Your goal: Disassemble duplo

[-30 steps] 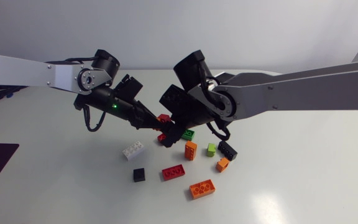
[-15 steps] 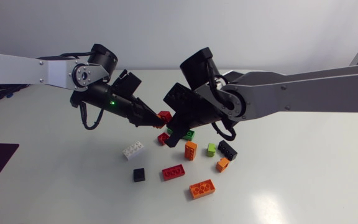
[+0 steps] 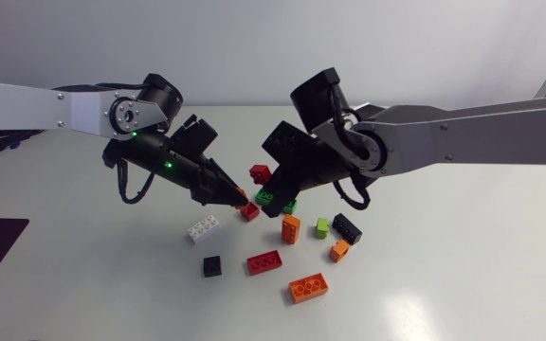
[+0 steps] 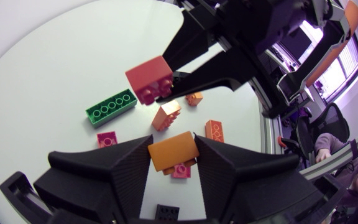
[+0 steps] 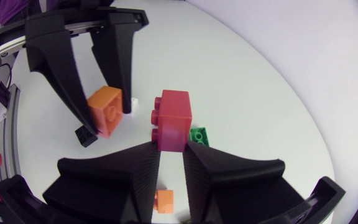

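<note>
One brick each, held apart.
Left gripper pinches an orange brick; right gripper pinches a red brick.

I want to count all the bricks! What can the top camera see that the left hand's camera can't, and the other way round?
Only the head view shows the white brick and the lime brick. Only the left wrist view shows the long green brick whole, and the left gripper squeezing its orange brick from both sides. Both show the red brick held by the right gripper.
</note>
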Controlling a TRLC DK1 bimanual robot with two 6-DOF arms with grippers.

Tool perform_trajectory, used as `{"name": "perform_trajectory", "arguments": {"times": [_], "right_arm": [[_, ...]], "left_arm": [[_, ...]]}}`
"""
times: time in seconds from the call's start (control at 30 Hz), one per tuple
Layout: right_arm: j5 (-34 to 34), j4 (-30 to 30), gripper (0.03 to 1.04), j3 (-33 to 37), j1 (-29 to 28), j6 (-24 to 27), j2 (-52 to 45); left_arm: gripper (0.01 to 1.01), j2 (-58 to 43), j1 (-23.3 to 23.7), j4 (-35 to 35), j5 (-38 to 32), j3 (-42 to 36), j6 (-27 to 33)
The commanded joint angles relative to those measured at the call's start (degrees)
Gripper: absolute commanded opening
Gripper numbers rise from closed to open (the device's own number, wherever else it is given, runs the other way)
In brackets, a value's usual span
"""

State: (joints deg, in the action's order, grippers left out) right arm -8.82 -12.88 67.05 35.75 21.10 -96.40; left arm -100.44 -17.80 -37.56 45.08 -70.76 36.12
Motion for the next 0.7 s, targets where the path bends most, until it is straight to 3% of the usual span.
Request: {"name": "perform_trajectory", "arguments": {"times": [0.0,0.13,0.27,0.47,0.67], "right_arm": [[-0.5,0.0,0.20,-1.6,-1.5,1.7,1.1],[-0.5,-0.9,0.20,-1.8,-2.8,2.8,2.3],[-0.5,-2.7,0.20,-3.3,-3.0,3.2,5.1],[0.0,-3.8,0.20,-8.7,-2.9,5.0,6.7],[0.1,-3.8,0.21,-13.8,-2.8,6.6,6.8]], "left_arm": [[0.146,1.9,-0.1,-1.2,0.4,1.1,3.3],[0.146,-3.0,0.7,-2.7,-7.1,-1.5,4.1],[0.149,-8.8,-2.7,-2.0,-18.0,-0.8,3.7],[0.166,-13.0,-5.8,2.7,-23.1,1.4,1.8],[0.438,-16.6,-6.9,5.9,-26.5,1.9,0.6]]}}
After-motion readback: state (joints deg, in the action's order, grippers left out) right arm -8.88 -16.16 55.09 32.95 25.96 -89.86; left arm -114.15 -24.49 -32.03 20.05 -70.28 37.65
